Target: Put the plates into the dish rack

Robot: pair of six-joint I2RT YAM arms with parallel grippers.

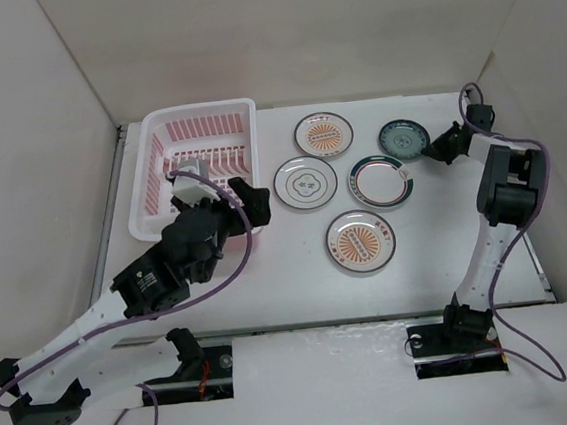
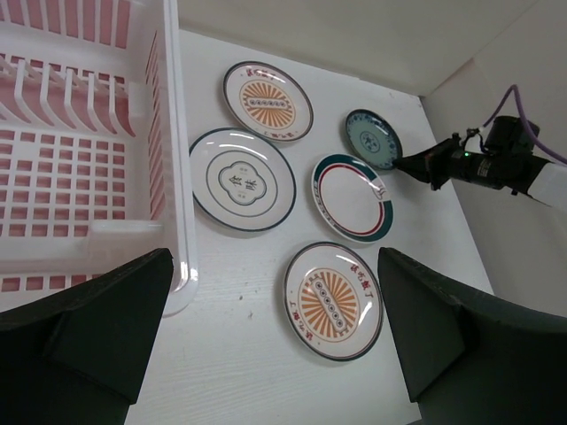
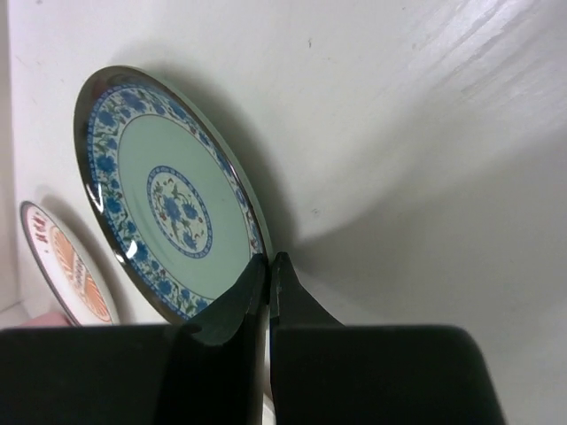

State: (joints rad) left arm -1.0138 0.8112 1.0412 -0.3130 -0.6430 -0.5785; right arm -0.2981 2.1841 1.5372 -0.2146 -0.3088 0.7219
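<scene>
Five plates lie on the white table right of the pink dish rack [image 1: 198, 110]: two with orange sunbursts [image 1: 323, 134] [image 1: 361, 240], a white one with a dark centre mark [image 1: 306, 182], a green-rimmed one [image 1: 380, 181] and a dark green one [image 1: 403, 140]. My right gripper [image 3: 269, 258] is shut on the near rim of the dark green plate [image 3: 168, 199], one finger over the rim and one outside it. My left gripper [image 2: 273, 266] hangs open and holds nothing, high above the table by the rack's right wall [image 2: 173, 133]. The near sunburst plate [image 2: 333, 300] lies to the right of it.
The rack holds nothing in its visible slots. White enclosure walls close the table at the back and both sides. The right arm [image 1: 507, 186] reaches in from the right edge. A purple cable loops along the left arm [image 1: 149, 281].
</scene>
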